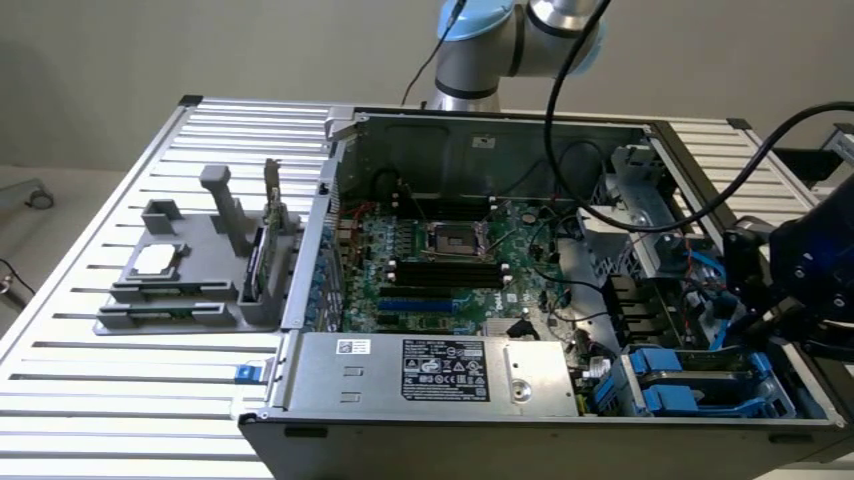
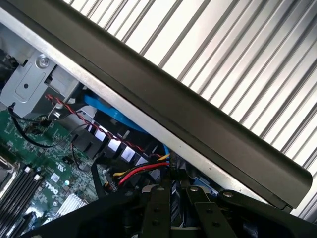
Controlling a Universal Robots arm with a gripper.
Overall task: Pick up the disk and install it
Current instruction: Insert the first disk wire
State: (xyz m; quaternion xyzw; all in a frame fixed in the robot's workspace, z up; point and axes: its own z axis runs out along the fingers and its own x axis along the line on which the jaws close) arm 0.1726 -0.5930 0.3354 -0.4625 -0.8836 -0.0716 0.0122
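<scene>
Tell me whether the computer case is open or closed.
Open. The computer case has no side cover; its motherboard and power supply lie exposed in the exterior view.

open case (image 1: 454, 150) on the table (image 1: 107, 400) (parts holder (image 1: 174, 318) at exterior view's left of it)

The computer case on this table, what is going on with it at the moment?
A robot arm is working at an open computer case that lies on a slatted metal table. Its claw hangs at the case's edge on the exterior view's right, near the blue drive cage. It carries no disk.
</scene>
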